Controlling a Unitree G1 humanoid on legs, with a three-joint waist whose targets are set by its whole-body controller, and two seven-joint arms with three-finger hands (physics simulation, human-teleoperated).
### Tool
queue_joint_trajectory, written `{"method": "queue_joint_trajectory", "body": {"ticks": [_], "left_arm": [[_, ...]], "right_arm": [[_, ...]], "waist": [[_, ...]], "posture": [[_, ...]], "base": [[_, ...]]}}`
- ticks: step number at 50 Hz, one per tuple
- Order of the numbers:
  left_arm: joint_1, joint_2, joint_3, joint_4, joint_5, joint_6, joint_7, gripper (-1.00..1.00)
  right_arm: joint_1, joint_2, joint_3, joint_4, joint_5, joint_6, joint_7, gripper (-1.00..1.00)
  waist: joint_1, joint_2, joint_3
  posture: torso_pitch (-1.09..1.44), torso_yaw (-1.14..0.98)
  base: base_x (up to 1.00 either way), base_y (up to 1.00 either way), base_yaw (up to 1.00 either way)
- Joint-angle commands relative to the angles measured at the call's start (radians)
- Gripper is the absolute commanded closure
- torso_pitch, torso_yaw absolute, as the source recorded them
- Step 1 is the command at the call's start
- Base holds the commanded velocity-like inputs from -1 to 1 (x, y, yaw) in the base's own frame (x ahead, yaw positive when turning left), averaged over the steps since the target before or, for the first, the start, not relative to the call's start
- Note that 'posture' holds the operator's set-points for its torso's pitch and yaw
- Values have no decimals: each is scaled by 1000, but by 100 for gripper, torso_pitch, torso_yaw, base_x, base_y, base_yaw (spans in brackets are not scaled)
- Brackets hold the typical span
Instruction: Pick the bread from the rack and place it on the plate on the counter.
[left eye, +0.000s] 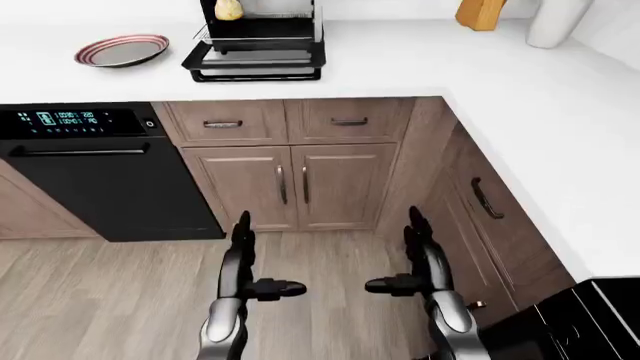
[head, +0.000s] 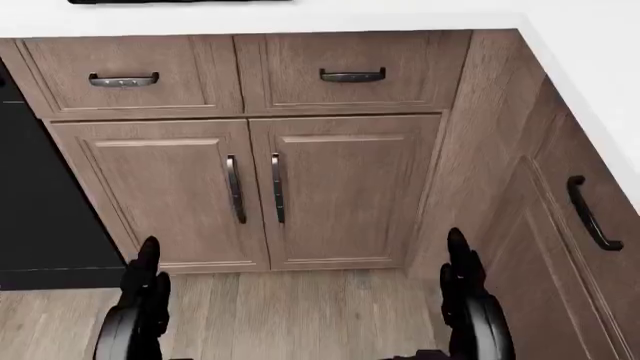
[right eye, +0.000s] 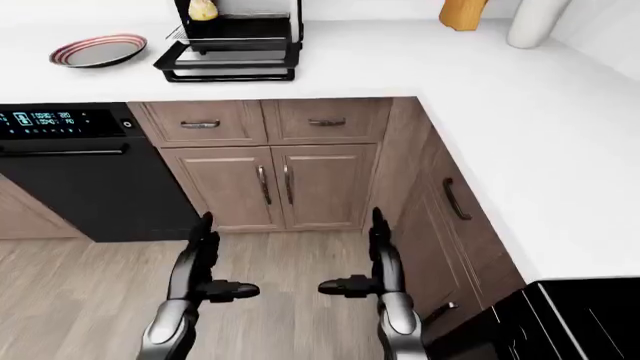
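The bread (left eye: 229, 9), a pale yellow loaf, stands in the black rack (left eye: 258, 46) on the white counter at the top of the left-eye view. The plate (left eye: 122, 50), pink-rimmed and grey, lies on the counter to the left of the rack. My left hand (left eye: 252, 259) and right hand (left eye: 405, 255) hang low over the wooden floor, far below the counter, fingers straight and thumbs pointing inward. Both are open and empty.
Brown cabinets with drawers (left eye: 290, 120) sit under the counter. A black dishwasher (left eye: 90, 172) is at the left. The white counter (left eye: 560, 127) turns the corner and runs down the right. A wooden block (left eye: 480, 13) and a white cylinder (left eye: 558, 22) stand at the top right.
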Motion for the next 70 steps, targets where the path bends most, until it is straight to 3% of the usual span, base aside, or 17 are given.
{"method": "queue_joint_trajectory", "body": {"ticks": [1,3,5,7,19,29,32,34,37,47,49,55,58,60,63,66,70], "left_arm": [[-40,6,24,-114,-24,-18,13,-100],[-39,14,13,-154,-2,15,13,-100],[-47,18,15,-202,9,53,16,-100],[-56,23,16,-298,18,124,11,-100],[-326,130,130,-590,27,510,-15,-100],[-560,243,193,-681,-37,735,11,-100],[-581,278,199,-713,-40,782,5,-100],[-595,292,213,-736,-50,812,4,-100],[-571,299,213,-741,-46,797,1,-100],[-549,285,205,-753,-26,787,-4,-100],[-555,288,208,-758,-26,793,-8,-100],[-539,295,226,-777,-24,794,-11,-100],[-522,288,231,-799,-21,790,0,-100],[-516,288,227,-797,-17,784,-1,-100],[-518,292,240,-811,-20,794,-1,-100],[-523,304,253,-831,-30,814,-4,-100],[-523,312,260,-847,-37,827,-2,-100]], "right_arm": [[24,6,-5,-165,11,-62,-15,-100],[44,3,-7,-232,21,-20,-11,-100],[42,0,-19,-270,31,10,-12,-100],[32,-14,-22,-352,16,69,-5,-100],[-286,-107,-99,-690,-2,535,61,-100],[-546,-179,-128,-730,56,725,32,-100],[-583,-206,-158,-762,89,770,22,-100],[-580,-216,-160,-782,102,780,13,-100],[-599,-233,-169,-806,122,813,4,-100],[-616,-238,-144,-810,124,817,-3,-100],[-602,-235,-144,-806,117,804,-2,-100],[-607,-231,-149,-815,114,816,2,-100],[-583,-217,-147,-837,122,808,-9,-100],[-588,-220,-157,-855,134,825,-11,-100],[-596,-228,-182,-877,163,856,-41,-100],[-627,-251,-194,-892,189,894,-57,-100],[-644,-268,-177,-881,186,892,-68,-100]], "waist": [[-2,-8,-1],[2,0,-64],[2,-7,-20],[3,-9,-69],[7,0,-105],[-19,1,-55],[-32,36,-48],[-30,114,-68],[-16,81,-38],[17,-47,-50],[11,-40,-24],[-15,-24,-43],[-25,26,-45],[-19,111,-72],[-4,87,-38],[5,70,-68],[11,36,-58]], "posture": [[0,0],[0,0],[0,0],[0,0],[0,0],[0,0],[0,0],[0,0],[0,0],[0,0],[0,0],[0,0],[0,0],[0,0],[0,0],[0,0],[0,0]], "base": [[0,0,0],[0,0,0],[0,0,0],[0,0,0],[0,1,0],[24,32,0],[39,49,0],[38,50,0],[38,49,0],[39,50,0],[38,50,0],[39,50,0],[39,50,0],[39,50,0],[29,44,0],[8,28,0],[7,28,0]]}}
